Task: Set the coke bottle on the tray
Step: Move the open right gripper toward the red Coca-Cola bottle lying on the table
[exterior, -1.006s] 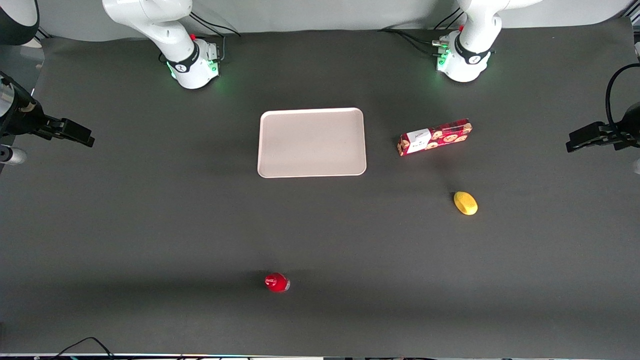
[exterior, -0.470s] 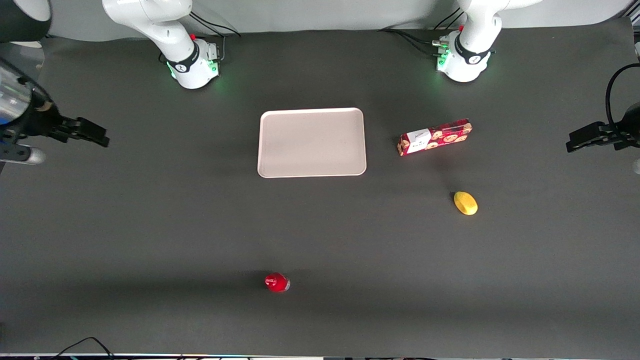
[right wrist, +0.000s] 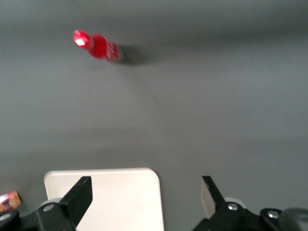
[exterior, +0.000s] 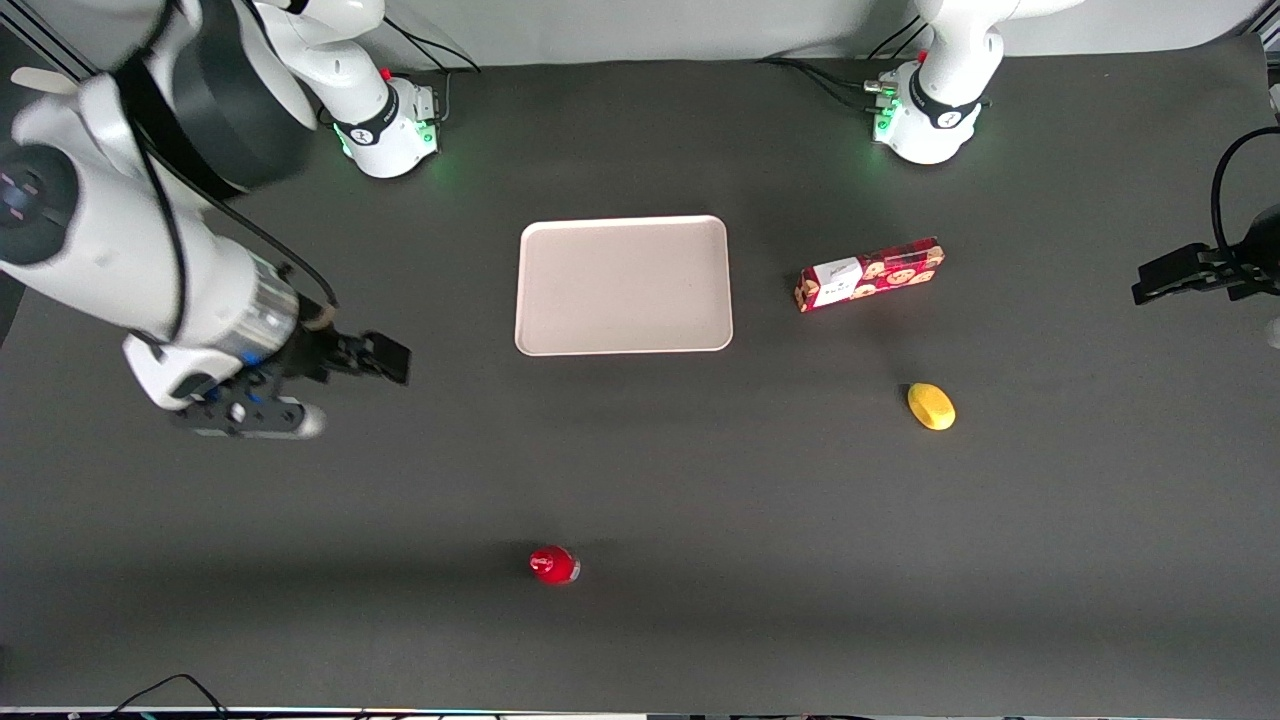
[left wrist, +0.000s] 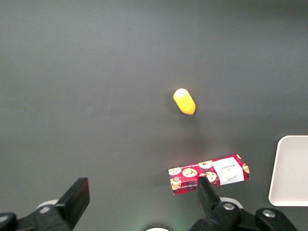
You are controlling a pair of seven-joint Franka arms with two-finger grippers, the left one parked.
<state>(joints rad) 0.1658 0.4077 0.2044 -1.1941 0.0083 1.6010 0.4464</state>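
Observation:
The coke bottle [exterior: 553, 565] is a small red bottle standing alone on the dark table, near the front camera's edge; it also shows in the right wrist view [right wrist: 98, 46]. The pale beige-pink tray [exterior: 623, 285] lies flat at the table's middle, farther from the camera than the bottle, and is bare. Its corner shows in the right wrist view [right wrist: 103, 197]. My right gripper [exterior: 388, 359] hangs above the table, beside the tray toward the working arm's end, well apart from the bottle. It is open and empty [right wrist: 144, 195].
A long red cookie box [exterior: 868, 273] lies beside the tray toward the parked arm's end. A yellow lemon [exterior: 930, 406] sits nearer the camera than the box. Both show in the left wrist view, box [left wrist: 209, 175] and lemon [left wrist: 184, 101].
The right arm has swung in from the table's end toward the middle, bringing the gripper close to the tray's near corner. Bottle, tray, box and lemon have not moved.

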